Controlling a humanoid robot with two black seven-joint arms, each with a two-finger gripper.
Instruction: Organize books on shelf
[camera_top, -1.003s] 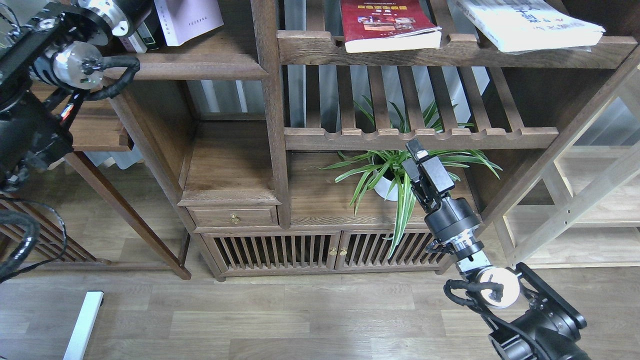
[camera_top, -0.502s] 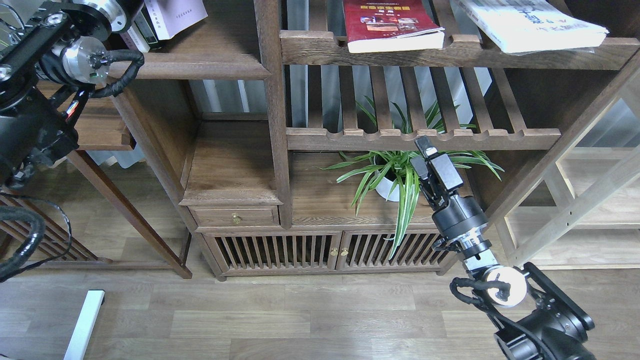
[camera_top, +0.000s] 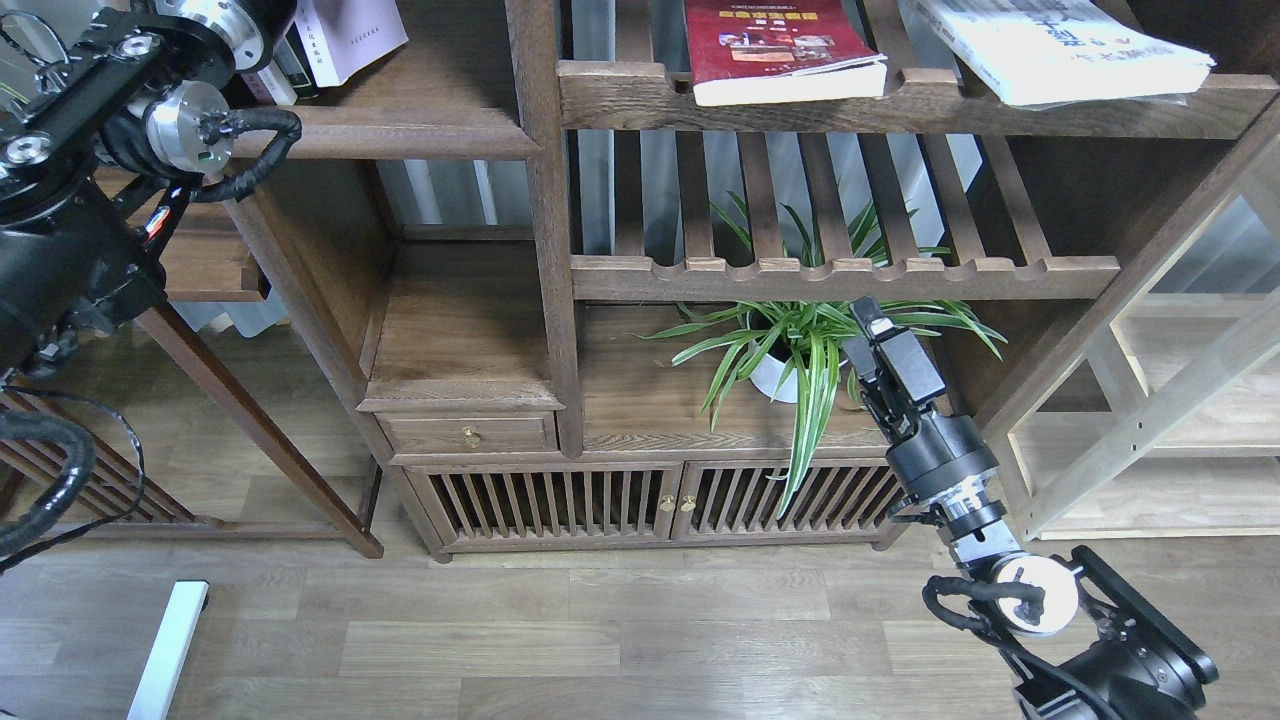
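Nearest me, on the right, right gripper (camera_top: 872, 325) is hovering before the potted plant (camera_top: 800, 350); fingers are showing end-on, cannot tell if parted. Left gripper is sitting out of view past eleven o'clock. Farther up, dark red book (camera_top: 775, 45) is lying flat at twelve, spine running away from me, page edge overhanging the rail. Large white book (camera_top: 1060, 45) is lying askew at one. Likely light, floppy paperbacks; pinching the overhanging edge looks best. Lavender book (camera_top: 350, 35) is leaning on the plank shelf (camera_top: 400, 130) at eleven.

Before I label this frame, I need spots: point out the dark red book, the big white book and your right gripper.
Dark red book (camera_top: 775, 40), head view: on its cover.
Big white book (camera_top: 1060, 45), head view: on its cover.
Right gripper (camera_top: 868, 312), head view: fingertip end.
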